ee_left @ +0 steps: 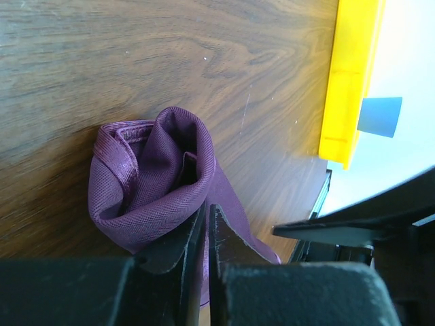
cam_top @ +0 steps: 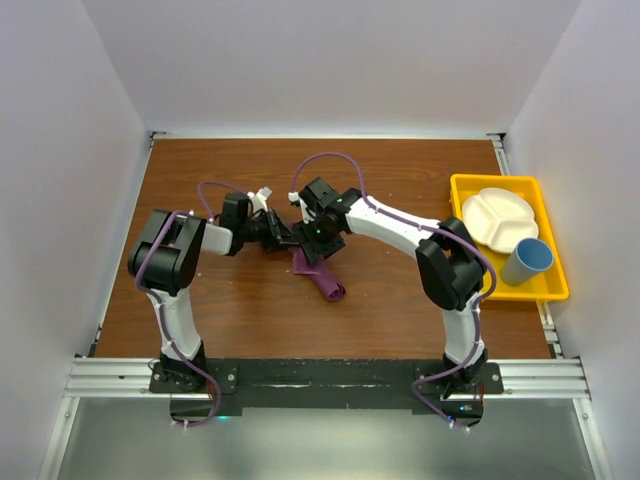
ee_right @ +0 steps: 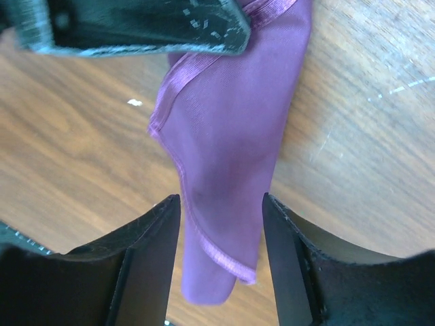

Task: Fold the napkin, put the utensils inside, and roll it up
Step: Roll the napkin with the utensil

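Brown wood desk, smooth, with wavy lines. Bright yellow tray is a hard box shape. Soft purple napkin lies rolled in a loose tube, well left of the yellow tray, with a shiny hem. Left gripper pinches the napkin's cloth. Right gripper is open, one black finger on each side of the roll.
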Motion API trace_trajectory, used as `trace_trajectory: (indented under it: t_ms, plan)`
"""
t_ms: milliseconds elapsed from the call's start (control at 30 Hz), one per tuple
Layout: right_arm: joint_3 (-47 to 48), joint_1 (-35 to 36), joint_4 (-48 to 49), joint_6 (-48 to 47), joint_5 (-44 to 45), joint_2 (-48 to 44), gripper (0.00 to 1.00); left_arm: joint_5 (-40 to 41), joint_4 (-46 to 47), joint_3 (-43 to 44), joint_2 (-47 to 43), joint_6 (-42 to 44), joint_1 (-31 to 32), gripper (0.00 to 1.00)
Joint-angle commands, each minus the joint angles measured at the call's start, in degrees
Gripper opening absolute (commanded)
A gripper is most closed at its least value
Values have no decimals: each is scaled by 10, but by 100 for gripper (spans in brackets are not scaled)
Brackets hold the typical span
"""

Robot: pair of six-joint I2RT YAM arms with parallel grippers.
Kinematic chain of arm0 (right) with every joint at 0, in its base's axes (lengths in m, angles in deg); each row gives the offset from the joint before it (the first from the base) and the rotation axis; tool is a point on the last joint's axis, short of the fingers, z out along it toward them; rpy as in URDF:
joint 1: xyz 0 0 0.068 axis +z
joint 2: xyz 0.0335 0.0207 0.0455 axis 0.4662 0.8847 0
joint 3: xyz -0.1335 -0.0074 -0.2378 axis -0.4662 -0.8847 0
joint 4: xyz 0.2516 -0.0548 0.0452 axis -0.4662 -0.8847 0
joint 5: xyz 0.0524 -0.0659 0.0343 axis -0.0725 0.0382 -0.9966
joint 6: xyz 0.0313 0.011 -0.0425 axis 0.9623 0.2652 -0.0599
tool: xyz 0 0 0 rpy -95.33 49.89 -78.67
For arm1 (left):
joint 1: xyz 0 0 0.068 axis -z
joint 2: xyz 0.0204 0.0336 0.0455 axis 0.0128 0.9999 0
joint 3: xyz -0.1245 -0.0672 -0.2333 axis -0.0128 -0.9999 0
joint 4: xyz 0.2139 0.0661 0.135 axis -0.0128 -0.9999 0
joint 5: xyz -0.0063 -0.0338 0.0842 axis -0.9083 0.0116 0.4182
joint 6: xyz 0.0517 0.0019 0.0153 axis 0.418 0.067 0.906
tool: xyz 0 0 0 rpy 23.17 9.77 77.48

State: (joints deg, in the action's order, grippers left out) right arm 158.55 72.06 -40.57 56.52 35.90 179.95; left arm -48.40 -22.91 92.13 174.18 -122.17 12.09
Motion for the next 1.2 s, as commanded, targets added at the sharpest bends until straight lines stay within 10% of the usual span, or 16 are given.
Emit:
trace_trajectory:
  t_ms: [0,433,1167]
  plan:
    - [16,5,-5,-2,-32,-54,55,12,-17,10,-3,28,-5,11]
    - [-91,4,55,10,-51,-58,23,-10,-6,30,-63,-25,-14,19]
    - [-188,32,82,58,-66,-149,24,14,-123,104,9,77,-39,17]
